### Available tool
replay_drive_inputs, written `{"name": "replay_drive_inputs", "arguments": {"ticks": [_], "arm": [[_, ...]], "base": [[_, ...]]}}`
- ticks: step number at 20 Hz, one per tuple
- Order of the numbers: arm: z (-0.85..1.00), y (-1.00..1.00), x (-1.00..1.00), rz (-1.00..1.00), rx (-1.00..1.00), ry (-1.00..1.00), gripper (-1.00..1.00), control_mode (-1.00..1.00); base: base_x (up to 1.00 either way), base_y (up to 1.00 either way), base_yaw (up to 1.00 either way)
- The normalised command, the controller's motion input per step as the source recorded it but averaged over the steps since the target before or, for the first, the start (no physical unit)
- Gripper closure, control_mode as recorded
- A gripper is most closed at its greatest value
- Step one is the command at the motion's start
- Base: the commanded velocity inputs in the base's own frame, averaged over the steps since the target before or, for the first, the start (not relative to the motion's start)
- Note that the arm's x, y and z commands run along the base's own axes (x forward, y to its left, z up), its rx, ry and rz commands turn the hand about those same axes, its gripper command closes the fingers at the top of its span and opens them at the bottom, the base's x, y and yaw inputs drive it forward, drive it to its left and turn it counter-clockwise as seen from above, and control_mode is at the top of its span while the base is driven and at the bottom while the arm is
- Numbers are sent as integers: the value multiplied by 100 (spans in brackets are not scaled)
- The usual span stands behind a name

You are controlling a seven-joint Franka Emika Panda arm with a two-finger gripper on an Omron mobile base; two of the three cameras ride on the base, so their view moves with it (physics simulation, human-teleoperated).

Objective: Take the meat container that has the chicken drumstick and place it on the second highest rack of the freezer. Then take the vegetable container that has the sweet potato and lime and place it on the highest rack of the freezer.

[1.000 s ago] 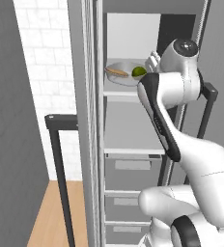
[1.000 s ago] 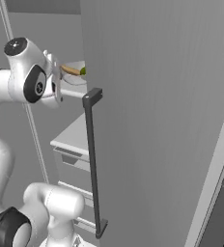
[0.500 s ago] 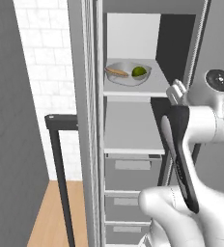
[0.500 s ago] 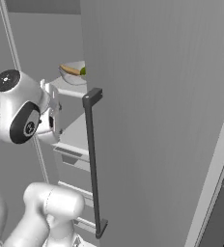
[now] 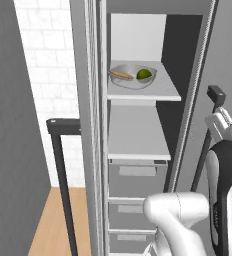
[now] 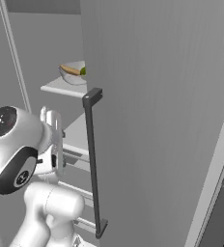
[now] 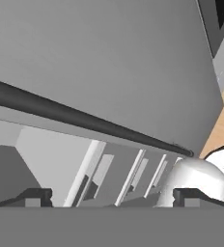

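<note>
On the highest white shelf [image 5: 153, 92] of the open freezer you can see the clear glass vegetable container [image 5: 132, 77], holding an orange-brown sweet potato [image 5: 120, 75] on its left and a green lime [image 5: 144, 74] on its right. From the right base view you catch the same container [image 6: 74, 74] peeking past the edge of the tall grey freezer door [image 6: 152, 120], sitting on that top shelf [image 6: 61, 89].

Below it, the second shelf [image 5: 138, 135] is a plain white rack, and under that you see a stack of grey drawers [image 5: 137, 177].

Your gripper [image 7: 111, 197] stands wide open with nothing between its two dark finger tips [image 7: 34, 197]. Looking along it, you face the grey door panel with a long dark bar handle [image 7: 85, 120] running slantwise across, and the drawer fronts [image 7: 128, 176] beneath.

In the right base view the white arm's round dark-capped joint [image 6: 10, 144] sits low at the left, beside the door's vertical dark handle [image 6: 93, 159]. In the left base view the arm's white and black links [image 5: 225, 175] rise at the right edge, well apart from the container on the top shelf. A second dark handle [image 5: 60, 170] stands at the left, in front of a white tiled wall [image 5: 48, 75] and above a wooden floor [image 5: 58, 225].
</note>
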Motion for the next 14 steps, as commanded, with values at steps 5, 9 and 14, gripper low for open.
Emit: {"name": "replay_drive_inputs", "arguments": {"ticks": [5,9,14], "arm": [[0,-16,-31,0,0,0,-100,100],[0,0,0,0,0,0,-100,100],[0,0,0,0,0,0,-100,100]], "base": [[-58,-37,0],[-82,-85,0],[-36,-100,0]]}}
